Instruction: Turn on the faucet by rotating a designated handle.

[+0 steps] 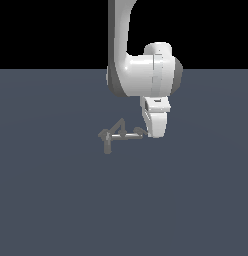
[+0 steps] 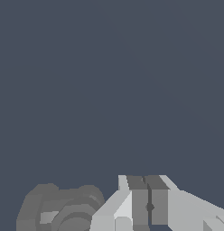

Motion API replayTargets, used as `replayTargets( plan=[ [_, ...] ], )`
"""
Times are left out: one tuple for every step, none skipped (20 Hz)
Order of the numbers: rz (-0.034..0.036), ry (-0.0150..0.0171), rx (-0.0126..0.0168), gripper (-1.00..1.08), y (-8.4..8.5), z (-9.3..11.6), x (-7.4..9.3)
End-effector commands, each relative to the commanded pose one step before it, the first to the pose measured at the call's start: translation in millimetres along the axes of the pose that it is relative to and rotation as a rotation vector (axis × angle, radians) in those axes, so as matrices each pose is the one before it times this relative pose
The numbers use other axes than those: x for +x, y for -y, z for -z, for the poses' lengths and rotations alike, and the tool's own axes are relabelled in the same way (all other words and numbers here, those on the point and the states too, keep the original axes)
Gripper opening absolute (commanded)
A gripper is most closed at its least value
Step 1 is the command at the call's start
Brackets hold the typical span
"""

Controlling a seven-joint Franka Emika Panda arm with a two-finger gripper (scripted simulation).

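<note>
The faucet (image 1: 117,135) stands on the grey floor (image 1: 51,200) near scene centre; its handle (image 1: 140,132) is the end piece on the exterior view's right. The gripper (image 1: 157,134), fingers (image 2: 140,205) pressed together and holding nothing, sits just beside that tab. Good practice would be to push sideways at the tab's tip, sweeping an arc around the pivot.

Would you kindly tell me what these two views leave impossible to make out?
- Handle: exterior view, the gripper covers the faucet's end there, so contact is unclear.
- Faucet: wrist view, partly cut off by the edge.
</note>
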State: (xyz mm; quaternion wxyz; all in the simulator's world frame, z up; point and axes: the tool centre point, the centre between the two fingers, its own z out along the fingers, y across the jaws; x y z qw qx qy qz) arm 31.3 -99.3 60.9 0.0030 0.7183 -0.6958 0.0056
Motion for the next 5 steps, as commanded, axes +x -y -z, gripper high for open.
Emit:
replayTargets(
  plan=[
    [0.02603,0.00907,-0.00241,-1.00,1.54,-0.26,-30.49],
    [0.00291,0.00101,-0.00027,-1.00,0.33,0.22,-7.68],
    [0.00283,0.00099,-0.00026,-1.00,0.34,0.23,-7.67],
    [0.00290,0.00102,-0.00026,-1.00,0.38,0.23,-7.76],
    [0.00000,0.00000,0.00000,-1.00,0.00,0.00,0.00]
  ],
)
